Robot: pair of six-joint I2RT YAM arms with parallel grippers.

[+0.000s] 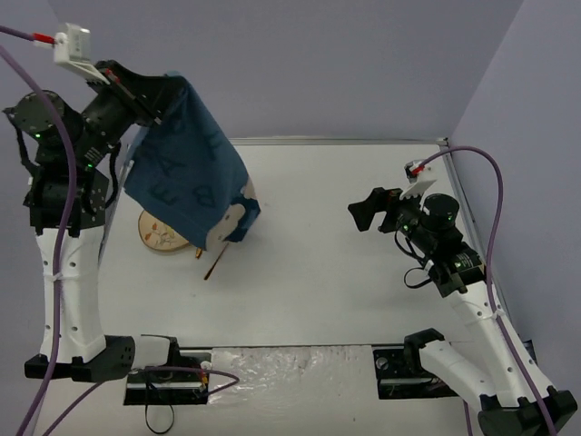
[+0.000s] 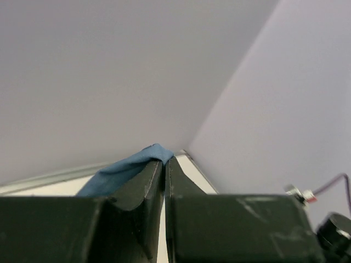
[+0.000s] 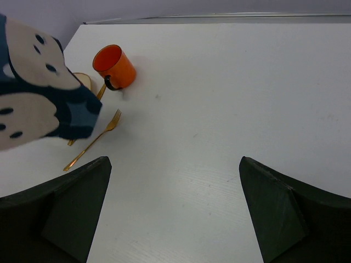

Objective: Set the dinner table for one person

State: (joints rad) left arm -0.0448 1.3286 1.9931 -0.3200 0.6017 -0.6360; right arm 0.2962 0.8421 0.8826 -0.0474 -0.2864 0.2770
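My left gripper (image 1: pixel 166 88) is raised high at the far left of the dinner table (image 1: pixel 345 272). It is shut on the top corner of a dark blue cloth (image 1: pixel 191 168) printed with letters and mouse faces, which hangs down over the table. In the left wrist view the closed fingertips (image 2: pixel 159 167) pinch a fold of the cloth (image 2: pixel 131 164). Under the cloth lie a round wooden plate (image 1: pixel 160 236) and a gold fork (image 1: pixel 215 264). My right gripper (image 1: pixel 360 211) hovers open over the table's right half, nothing between its fingers. Its wrist view shows an orange mug (image 3: pixel 114 67), the fork (image 3: pixel 93 141) and the cloth (image 3: pixel 38 87).
Pale lavender walls close the table at the back and right (image 1: pixel 508 100). In the top view the mug is hidden behind the hanging cloth. A second gold utensil (image 3: pixel 100 92) lies partly under the cloth beside the plate (image 3: pixel 85 82).
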